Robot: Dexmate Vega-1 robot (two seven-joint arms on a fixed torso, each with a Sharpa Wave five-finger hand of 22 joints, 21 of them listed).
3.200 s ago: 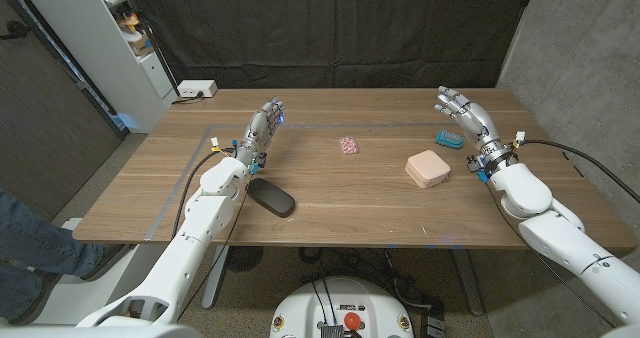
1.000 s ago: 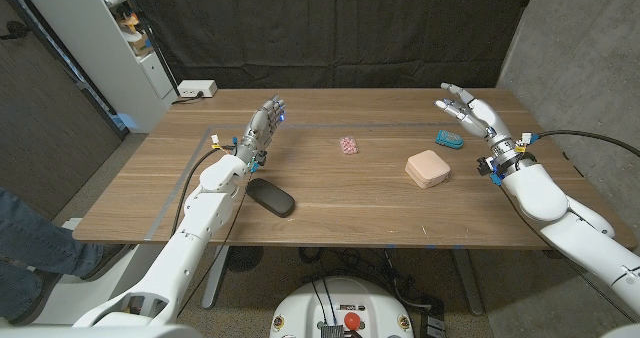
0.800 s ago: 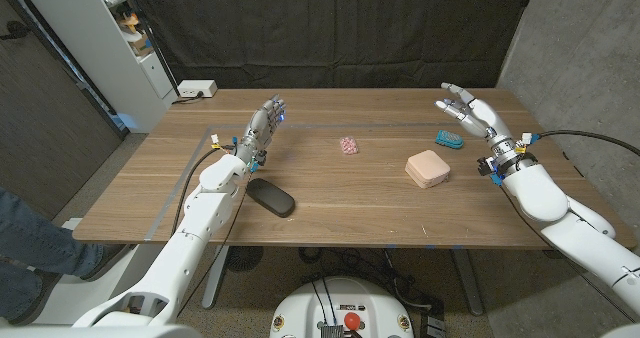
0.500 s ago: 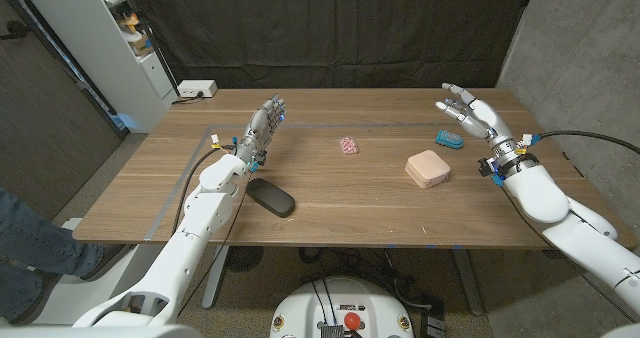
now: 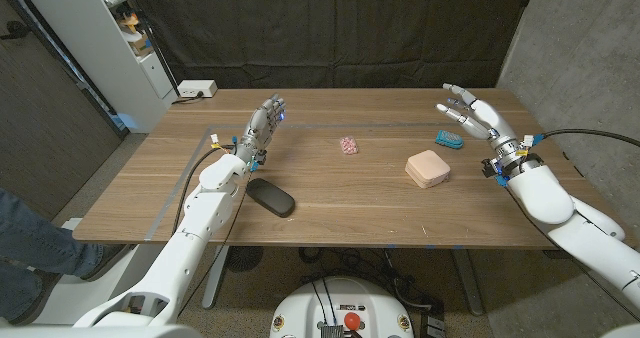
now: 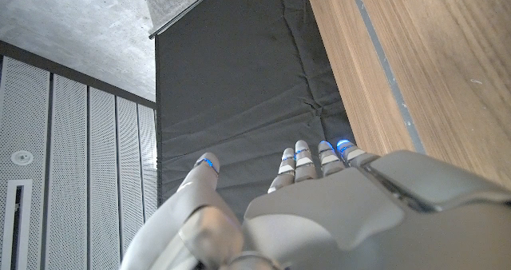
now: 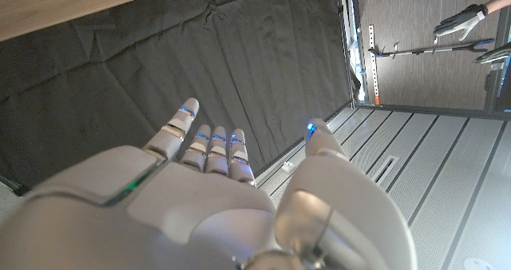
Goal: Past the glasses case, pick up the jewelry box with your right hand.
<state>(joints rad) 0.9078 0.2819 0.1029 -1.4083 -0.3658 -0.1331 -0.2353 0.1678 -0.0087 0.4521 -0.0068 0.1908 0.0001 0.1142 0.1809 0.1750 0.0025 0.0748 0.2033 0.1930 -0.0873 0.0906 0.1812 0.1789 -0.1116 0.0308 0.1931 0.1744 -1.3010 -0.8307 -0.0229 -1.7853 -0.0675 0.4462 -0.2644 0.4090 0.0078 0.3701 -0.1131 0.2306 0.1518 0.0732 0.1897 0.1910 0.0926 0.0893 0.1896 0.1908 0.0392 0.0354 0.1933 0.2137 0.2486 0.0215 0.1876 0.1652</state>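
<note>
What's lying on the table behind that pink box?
Behind the jewelry box lies a small teal thing, with the right hand raised near it. What it is I cannot tell.

light: even, bright overhead | shadows: soft, short on table (image 5: 330,193) | focus: sharp | edges: slight wide-angle bend

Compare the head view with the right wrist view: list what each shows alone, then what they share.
Head view alone: the peach jewelry box, black glasses case, a pink item, a blue item, and the left hand, open. Right wrist view alone: a grey panelled wall. Both: the right hand, open and holding nothing, the wooden table and the black curtain.
</note>
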